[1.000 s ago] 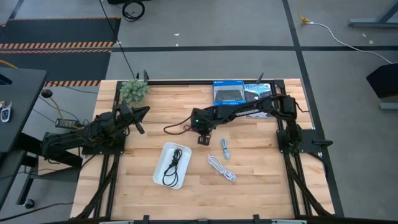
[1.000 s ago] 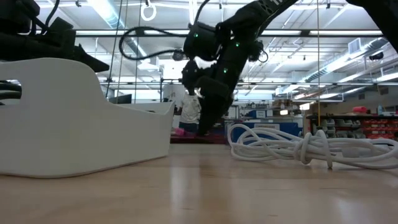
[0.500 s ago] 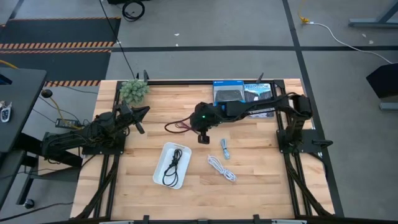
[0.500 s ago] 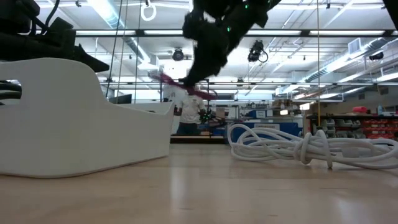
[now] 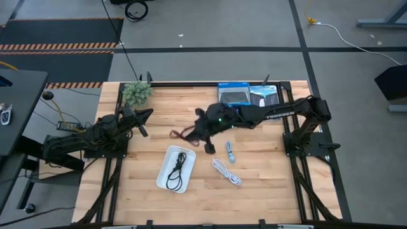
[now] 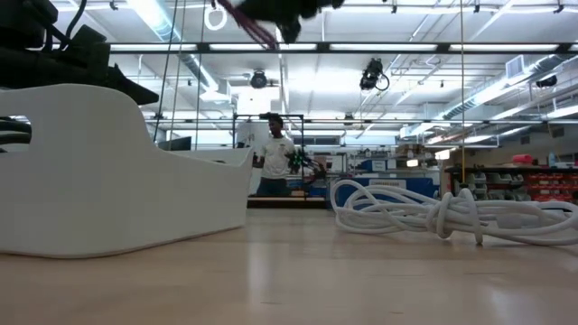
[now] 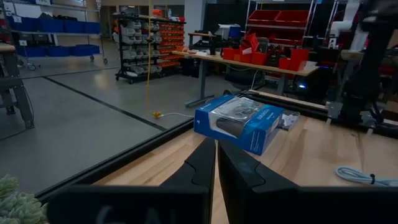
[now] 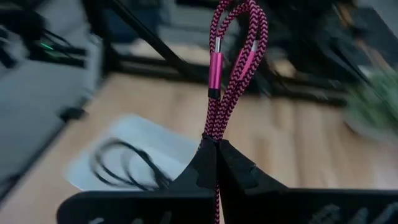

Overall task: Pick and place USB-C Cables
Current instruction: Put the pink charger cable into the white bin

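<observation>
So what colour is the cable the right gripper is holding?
Braided pink and black cable, clearest in the right wrist view.

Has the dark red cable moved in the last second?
Yes. The right gripper has lifted the dark red cable off the table, carrying it toward the white tray holding the black cable.

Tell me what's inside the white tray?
A black cable lies coiled inside the white tray. From table height, the tray's tall wall hides what's inside. The right hand holds a red cable in the air.
</observation>
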Available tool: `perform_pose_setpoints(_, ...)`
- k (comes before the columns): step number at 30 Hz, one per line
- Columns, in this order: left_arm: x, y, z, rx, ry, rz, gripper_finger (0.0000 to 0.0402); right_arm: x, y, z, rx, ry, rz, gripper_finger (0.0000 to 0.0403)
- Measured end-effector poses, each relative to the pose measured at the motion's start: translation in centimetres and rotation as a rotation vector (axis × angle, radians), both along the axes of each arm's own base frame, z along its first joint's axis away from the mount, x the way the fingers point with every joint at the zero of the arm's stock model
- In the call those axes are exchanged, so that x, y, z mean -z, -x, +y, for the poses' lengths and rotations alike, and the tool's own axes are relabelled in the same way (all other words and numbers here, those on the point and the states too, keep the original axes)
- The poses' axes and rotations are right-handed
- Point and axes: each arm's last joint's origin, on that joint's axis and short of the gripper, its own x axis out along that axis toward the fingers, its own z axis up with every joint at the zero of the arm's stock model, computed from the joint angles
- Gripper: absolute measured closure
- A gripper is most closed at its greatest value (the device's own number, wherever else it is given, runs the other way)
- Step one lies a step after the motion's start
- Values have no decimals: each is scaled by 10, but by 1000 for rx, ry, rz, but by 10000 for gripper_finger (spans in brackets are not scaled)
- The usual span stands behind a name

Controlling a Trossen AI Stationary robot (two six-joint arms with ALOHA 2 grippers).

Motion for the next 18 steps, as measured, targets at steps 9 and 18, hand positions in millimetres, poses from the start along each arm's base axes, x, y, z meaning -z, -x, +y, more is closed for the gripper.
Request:
perform_pose_setpoints(9,0,0,0,0,0,0,377,-7,1,53,-179,128,-134,401)
perform_pose_setpoints(18,0,0,0,0,0,0,377,-7,-8,82,-256,205,-308,401)
